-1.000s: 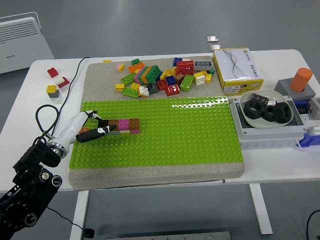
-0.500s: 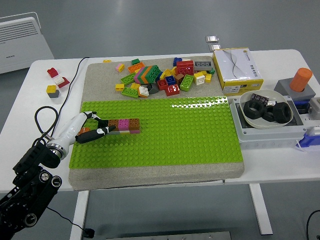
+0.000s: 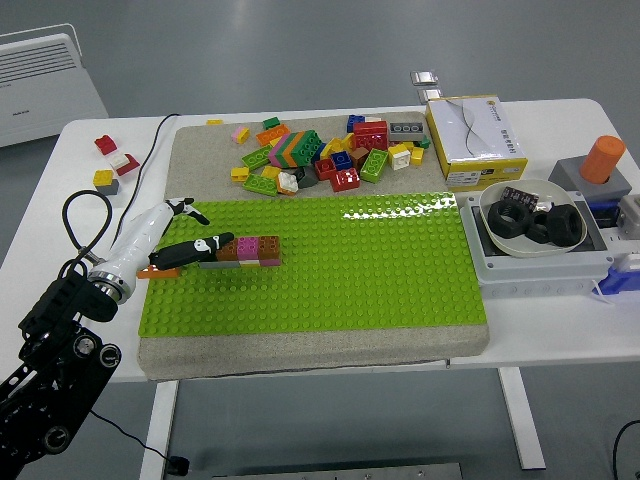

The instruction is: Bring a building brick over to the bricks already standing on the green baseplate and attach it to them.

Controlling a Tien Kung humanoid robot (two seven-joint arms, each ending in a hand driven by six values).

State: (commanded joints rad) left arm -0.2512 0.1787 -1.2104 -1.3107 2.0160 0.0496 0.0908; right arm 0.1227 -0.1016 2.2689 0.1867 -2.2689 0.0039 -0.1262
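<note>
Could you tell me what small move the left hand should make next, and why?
Probably lower the left hand to the orange brick and nudge it right against the brick row; it looks tilted and short of the row's left end on the green baseplate.

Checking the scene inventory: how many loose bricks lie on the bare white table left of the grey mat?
3: a red brick farthest back, a red-and-white one just nearer and to its right, and a yellow-and-grey one nearest. None looks hidden, though the left arm covers some table lower down.

Green studded baseplate (image 3: 380, 270) flat on a grey mat, short row of brown, pink and orange bricks (image 3: 249, 249) standing at its left, orange brick (image 3: 160, 270) beside them at the left edge
</note>
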